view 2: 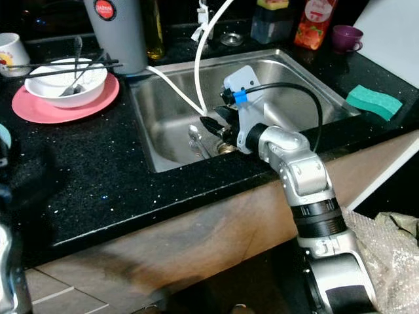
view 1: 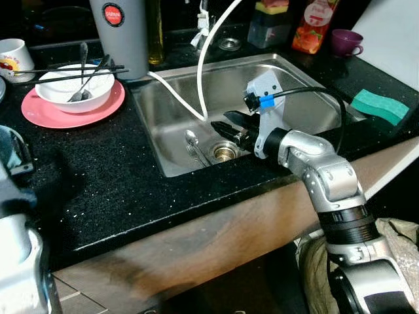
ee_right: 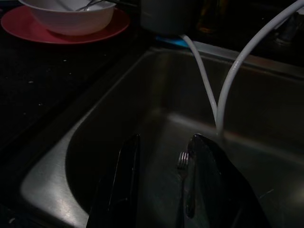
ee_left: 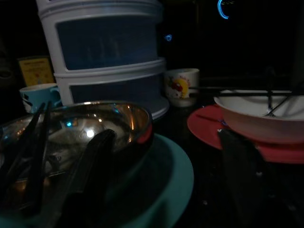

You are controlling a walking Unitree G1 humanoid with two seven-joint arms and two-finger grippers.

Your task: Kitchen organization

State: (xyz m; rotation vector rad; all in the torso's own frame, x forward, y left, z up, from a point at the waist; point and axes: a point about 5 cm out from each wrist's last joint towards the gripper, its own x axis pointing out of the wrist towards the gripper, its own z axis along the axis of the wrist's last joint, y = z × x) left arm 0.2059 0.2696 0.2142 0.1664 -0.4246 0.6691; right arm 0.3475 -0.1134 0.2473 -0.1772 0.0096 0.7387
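Right claw [view 1: 221, 128] spread inside sink [view 1: 170, 111], above spoon [view 1: 191, 139], fork [ee_right: 182, 160] between fingers

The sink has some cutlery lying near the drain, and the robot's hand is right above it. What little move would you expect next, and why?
Probably keep the right hand still above the spoon and fork on the sink floor. Its fingers stand apart, hold nothing and hover above the cutlery beside the drain, but a short descent would not put them around a handle.

Spoon [view 1: 191, 139] in sink [view 1: 314, 111] beside drain [view 1: 223, 152]; bowl [view 1: 74, 91] on plate [view 1: 39, 112] left of sink.
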